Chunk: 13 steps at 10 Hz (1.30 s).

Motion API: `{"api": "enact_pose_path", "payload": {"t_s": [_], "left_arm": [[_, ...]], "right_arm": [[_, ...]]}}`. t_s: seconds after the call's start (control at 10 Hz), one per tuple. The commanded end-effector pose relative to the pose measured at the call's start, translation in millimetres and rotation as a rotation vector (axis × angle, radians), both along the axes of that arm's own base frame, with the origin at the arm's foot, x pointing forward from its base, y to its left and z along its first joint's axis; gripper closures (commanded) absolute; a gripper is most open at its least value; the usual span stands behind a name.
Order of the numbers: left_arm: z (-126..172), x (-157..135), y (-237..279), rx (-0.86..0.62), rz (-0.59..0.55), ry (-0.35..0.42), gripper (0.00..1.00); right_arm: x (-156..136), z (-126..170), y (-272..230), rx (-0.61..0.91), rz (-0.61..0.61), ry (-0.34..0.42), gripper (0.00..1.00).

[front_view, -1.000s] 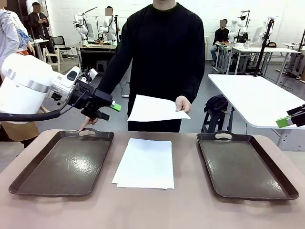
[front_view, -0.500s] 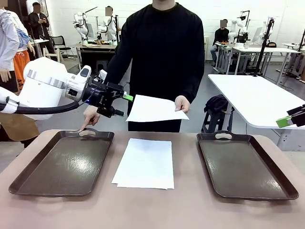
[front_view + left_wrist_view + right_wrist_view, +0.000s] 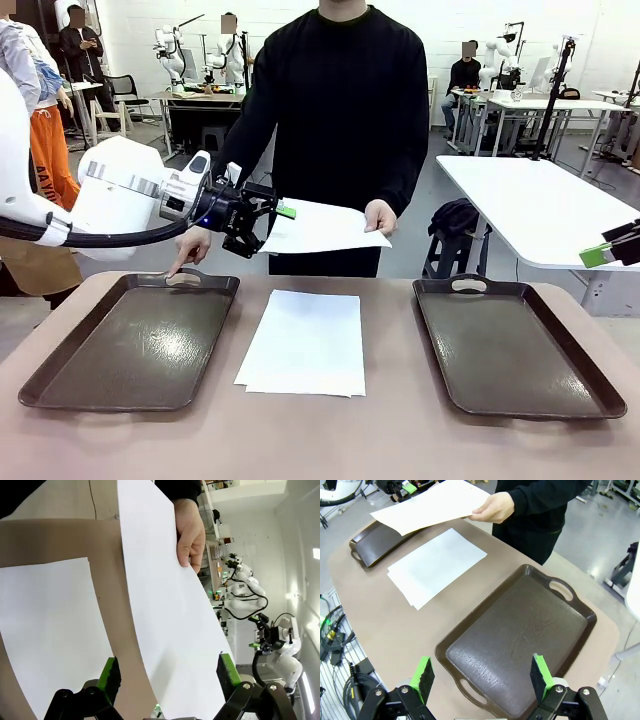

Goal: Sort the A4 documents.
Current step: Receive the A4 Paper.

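A person across the table holds out one white A4 document [image 3: 325,226] in a hand [image 3: 380,215]. My left gripper [image 3: 268,220] is open, its green-padded fingers straddling the sheet's near edge. In the left wrist view the held sheet [image 3: 175,625] runs between the two fingers [image 3: 110,672] of that gripper [image 3: 167,672], not pinched. Further A4 documents [image 3: 305,340] lie stacked on the table between the two trays. My right gripper [image 3: 481,677] hangs open high above the right tray [image 3: 520,635], with nothing between its fingers; it also juts in at the front view's right edge [image 3: 606,250].
Two dark brown handled trays lie on the brown table, one left [image 3: 135,340] and one right [image 3: 515,345] of the stack. The person's other hand [image 3: 187,250] touches the left tray's far handle. A white table [image 3: 540,205] stands behind on the right.
My left arm has swung right and slightly down, bringing its open gripper from beside the left tray's far end up to the held sheet's edge. The right gripper has not moved.
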<state>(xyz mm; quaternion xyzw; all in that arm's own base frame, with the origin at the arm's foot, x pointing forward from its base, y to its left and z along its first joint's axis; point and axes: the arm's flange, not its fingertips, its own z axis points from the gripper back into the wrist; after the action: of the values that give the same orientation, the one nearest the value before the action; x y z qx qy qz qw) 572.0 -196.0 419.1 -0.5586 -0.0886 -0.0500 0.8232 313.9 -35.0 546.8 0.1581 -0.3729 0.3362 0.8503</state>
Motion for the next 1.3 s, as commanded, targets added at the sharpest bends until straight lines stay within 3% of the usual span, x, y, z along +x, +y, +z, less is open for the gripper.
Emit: {"api": "enact_pose_path", "payload": {"t_s": [0.0,0.2,0.4,0.7,0.8,0.9,1.0,1.1,1.2], "left_arm": [[0.0,11.9,-0.4,-0.091,0.008,0.1,0.0],[1.7,15.6,-0.3,-0.114,0.007,0.118,0.0],[-4.4,14.3,-2.5,-0.132,-0.059,0.193,0.0],[-14.1,12.7,-0.1,-0.231,-0.055,0.162,0.0],[-16.1,8.6,-2.0,-0.219,-0.031,0.14,0.19],[-16.2,5.3,-3.9,-0.219,-0.019,0.139,0.2],[-15.7,3.3,-4.9,-0.218,-0.004,0.134,0.38],[-14.6,1.0,-7.8,-0.227,0.003,0.132,0.39],[-15.3,0.3,-8.4,-0.233,0.004,0.136,0.58]], "right_arm": [[0.7,-1.0,1.3,0.003,0.007,0.002,0.0],[0.7,-1.0,1.3,0.003,0.007,0.002,0.0],[0.7,-1.0,1.3,0.003,0.007,0.002,0.0],[0.7,-1.0,1.3,0.003,0.007,0.002,0.0],[0.7,-1.0,1.3,0.003,0.007,0.002,0.0],[0.7,-1.0,1.3,0.003,0.007,0.002,0.0],[0.7,-1.0,1.3,0.003,0.007,0.002,0.0],[0.7,-1.0,1.3,0.003,0.007,0.002,0.0],[0.7,-1.0,1.3,0.003,0.007,0.002,0.0]]}}
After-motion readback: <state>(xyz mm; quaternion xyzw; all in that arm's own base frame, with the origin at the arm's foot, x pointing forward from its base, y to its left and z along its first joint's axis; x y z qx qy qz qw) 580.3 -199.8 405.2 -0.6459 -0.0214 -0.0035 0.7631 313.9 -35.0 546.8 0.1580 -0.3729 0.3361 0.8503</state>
